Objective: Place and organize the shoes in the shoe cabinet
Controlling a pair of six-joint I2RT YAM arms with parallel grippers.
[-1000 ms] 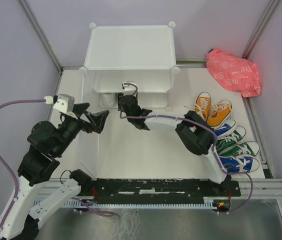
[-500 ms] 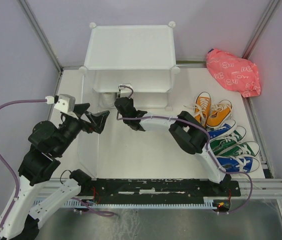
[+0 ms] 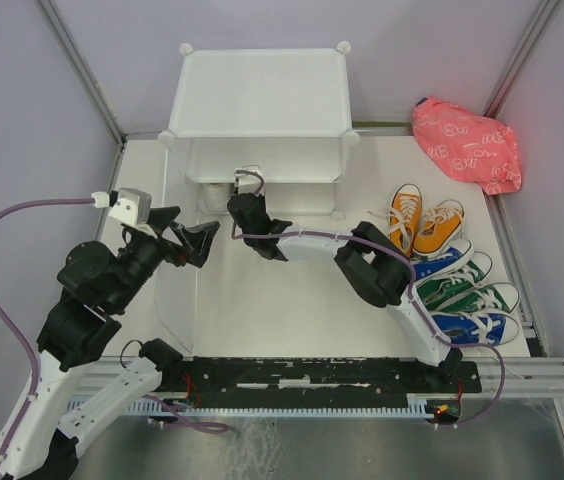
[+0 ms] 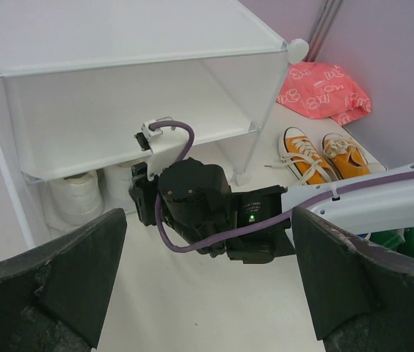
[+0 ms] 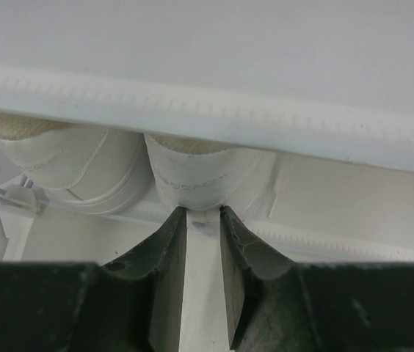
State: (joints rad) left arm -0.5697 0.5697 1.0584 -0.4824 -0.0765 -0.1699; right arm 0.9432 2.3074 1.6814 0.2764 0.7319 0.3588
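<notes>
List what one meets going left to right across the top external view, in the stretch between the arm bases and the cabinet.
left wrist camera → left gripper → right gripper → orange shoes

Overhead view looks down; both wrist views face the shoe cabinet [image 3: 259, 95], the right closest.

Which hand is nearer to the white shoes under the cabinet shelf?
Right. The right hand has its fingertips at one heel of the white shoes, under the shoe cabinet's shelf. The left hand hangs open outside, to the cabinet's front left.
</notes>
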